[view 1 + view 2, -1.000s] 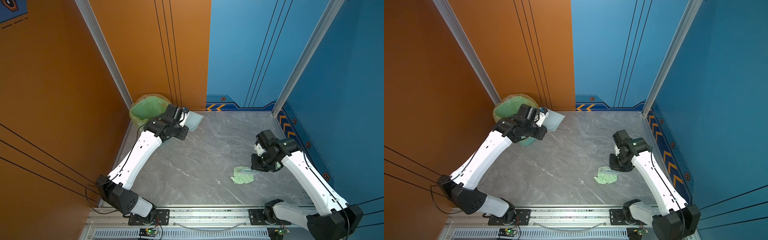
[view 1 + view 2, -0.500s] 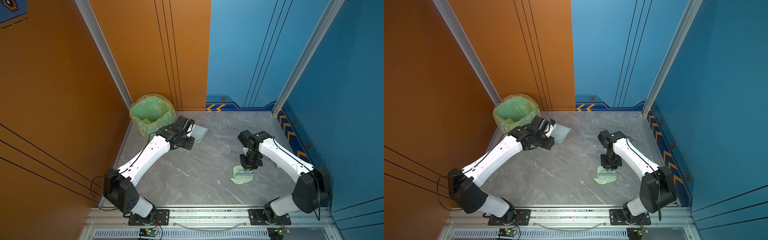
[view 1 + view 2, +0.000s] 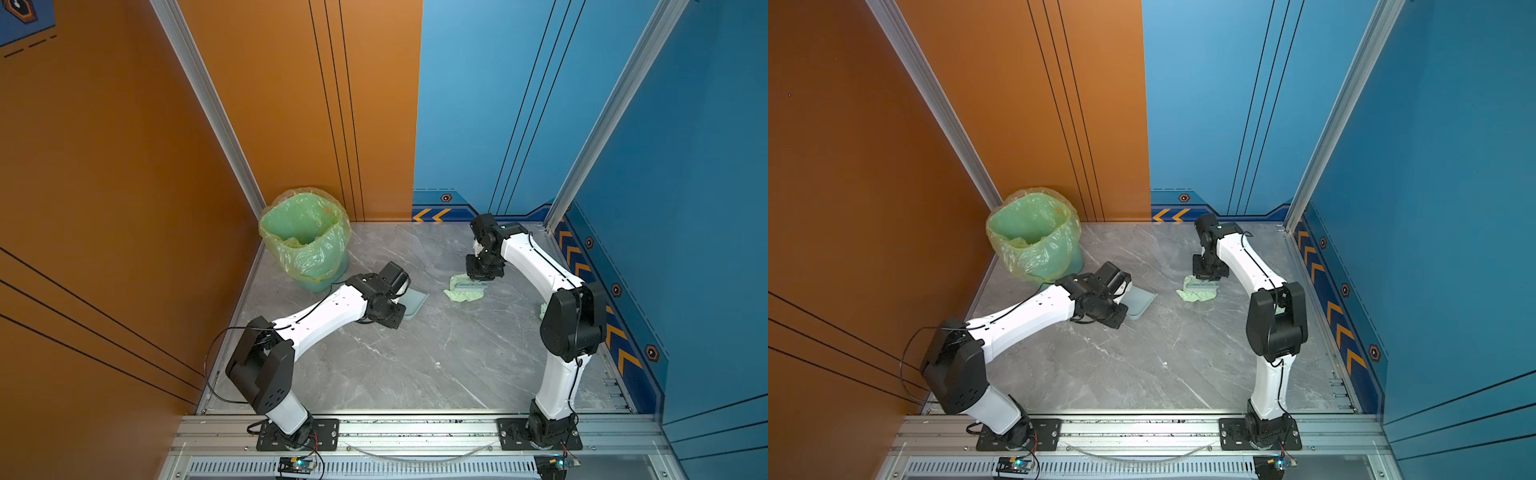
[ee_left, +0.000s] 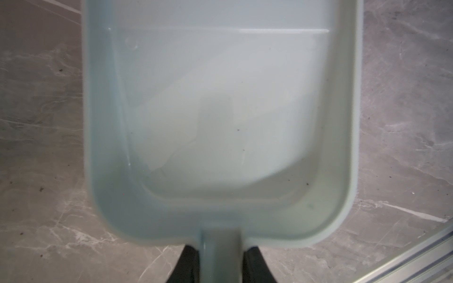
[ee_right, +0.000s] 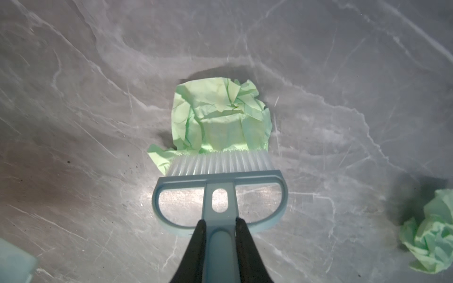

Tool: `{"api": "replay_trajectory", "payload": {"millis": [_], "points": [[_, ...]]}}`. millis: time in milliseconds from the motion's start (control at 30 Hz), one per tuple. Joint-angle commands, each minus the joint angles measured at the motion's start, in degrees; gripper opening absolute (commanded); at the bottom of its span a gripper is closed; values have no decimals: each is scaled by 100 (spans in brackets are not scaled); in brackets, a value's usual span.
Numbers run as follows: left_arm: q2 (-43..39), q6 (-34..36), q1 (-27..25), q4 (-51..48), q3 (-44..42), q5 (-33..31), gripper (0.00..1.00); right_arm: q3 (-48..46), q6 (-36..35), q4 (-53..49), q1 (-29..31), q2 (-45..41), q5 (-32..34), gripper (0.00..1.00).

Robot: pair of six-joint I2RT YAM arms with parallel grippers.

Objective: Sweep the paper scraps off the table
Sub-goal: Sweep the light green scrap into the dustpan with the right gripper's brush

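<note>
**What lies on the marble counter [image 3: 395, 365]**

Grey with white veins, it carries a crumpled pale green paper scrap [image 3: 463, 291] toward its far middle. A second green scrap [image 5: 431, 245] lies near the right edge. A bag-lined bin [image 3: 305, 241] stands in the far left corner.

Orange wall panels [image 3: 104, 166], blue wall panels [image 3: 685, 145], alu corner posts [image 3: 206, 95], chevron trim [image 3: 432, 215]

The grey, white-veined marble table [image 3: 415, 365] carries one pale green scrap [image 3: 463, 292], crumpled but lying fairly flat, about two o'clock from the middle. A balled-up green scrap [image 5: 431, 235] sits apart, near three o'clock.
</note>
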Motion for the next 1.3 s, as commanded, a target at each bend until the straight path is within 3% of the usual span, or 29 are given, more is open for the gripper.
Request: {"api": "replay_trajectory", "payload": {"millis": [0,233,433,867,1267], "points": [[102,-227,-137,203,-29,3,0,250,-112,201,-57,-360,-240,0],[424,-133,-349,232,78,47,0,-949,490,1379,-371,-1420,-155,0],[784,-98,-491,256,240,-25,0,-1854,1093,2165,-591,-1744,382,0],[1676,315,-984,120,795,-524,0,-1752,962,2520,-631,-1067,619,0],[2046,305,-1042,89,882,-568,0,-1954,876,2467,-509,-978,647,0]]}}
